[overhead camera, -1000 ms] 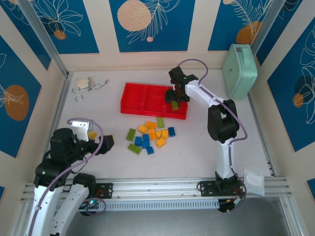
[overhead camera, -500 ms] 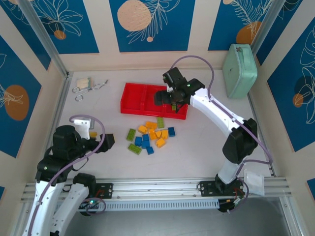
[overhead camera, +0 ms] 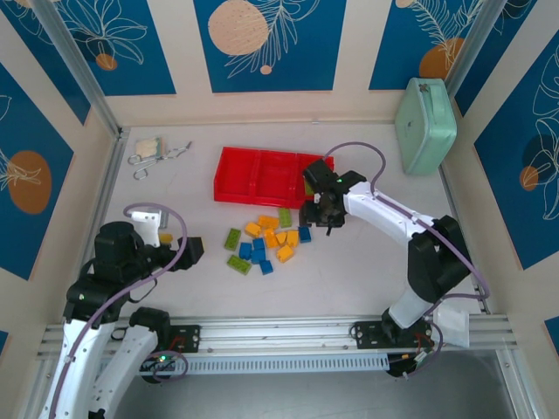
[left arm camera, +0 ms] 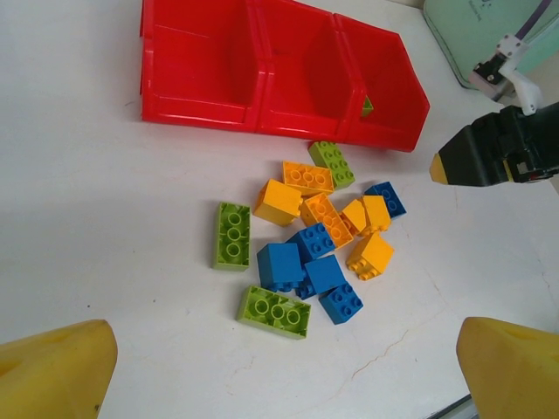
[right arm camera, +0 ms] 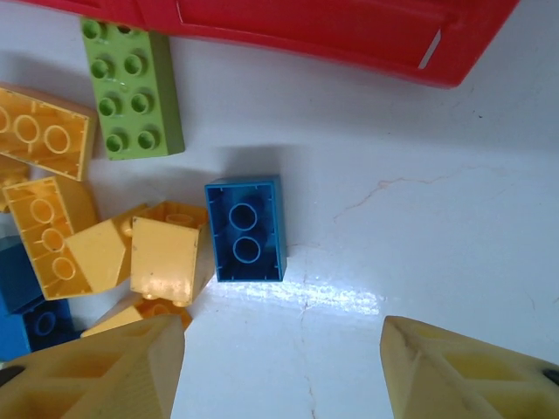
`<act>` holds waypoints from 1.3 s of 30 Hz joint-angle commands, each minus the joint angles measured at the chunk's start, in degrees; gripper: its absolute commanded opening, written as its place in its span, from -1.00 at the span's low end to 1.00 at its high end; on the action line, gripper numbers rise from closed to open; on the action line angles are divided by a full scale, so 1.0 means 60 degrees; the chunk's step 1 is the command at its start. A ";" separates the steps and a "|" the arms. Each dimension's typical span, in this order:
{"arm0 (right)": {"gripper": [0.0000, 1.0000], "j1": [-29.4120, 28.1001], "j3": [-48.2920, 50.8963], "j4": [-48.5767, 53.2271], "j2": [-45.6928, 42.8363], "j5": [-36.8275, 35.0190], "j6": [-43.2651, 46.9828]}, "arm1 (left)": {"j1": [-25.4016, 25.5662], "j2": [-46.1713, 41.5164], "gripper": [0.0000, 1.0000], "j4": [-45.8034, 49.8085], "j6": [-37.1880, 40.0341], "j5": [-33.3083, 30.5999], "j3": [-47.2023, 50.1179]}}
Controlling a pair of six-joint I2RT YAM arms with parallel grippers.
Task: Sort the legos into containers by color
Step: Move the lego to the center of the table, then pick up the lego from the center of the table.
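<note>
Lego brick (right arm camera: 245, 229), blue: light, rigid, slick; I judge its long sides the best hold. My right end effector (right arm camera: 279, 353) hangs half-open, empty, at its 1 o'clock.

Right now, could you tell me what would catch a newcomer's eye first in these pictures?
The bright red tray toward the far side of the table stands out first, with a jumbled pile of orange, blue and green legos just on its near side. The right pincer hangs open close to a blue brick at the pile's right edge.
</note>
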State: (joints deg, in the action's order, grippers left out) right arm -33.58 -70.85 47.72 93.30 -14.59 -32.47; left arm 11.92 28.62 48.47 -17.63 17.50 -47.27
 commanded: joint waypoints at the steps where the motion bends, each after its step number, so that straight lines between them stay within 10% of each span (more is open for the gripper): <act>1: 0.25 -0.0043 0.0071 -0.0279 0.0533 0.0038 -0.0043 | 0.0045 -0.0024 0.99 -0.0109 -0.0052 -0.0115 0.0041; 39: 0.02 -0.0350 -0.0644 -0.0374 0.3038 -0.0249 -0.0070 | 0.0035 0.0007 0.99 -0.0075 -0.0095 -0.0290 0.0048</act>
State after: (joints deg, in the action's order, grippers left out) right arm -36.03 -76.18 45.23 110.17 -16.27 -32.03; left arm 11.92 28.62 48.47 -17.76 16.38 -47.27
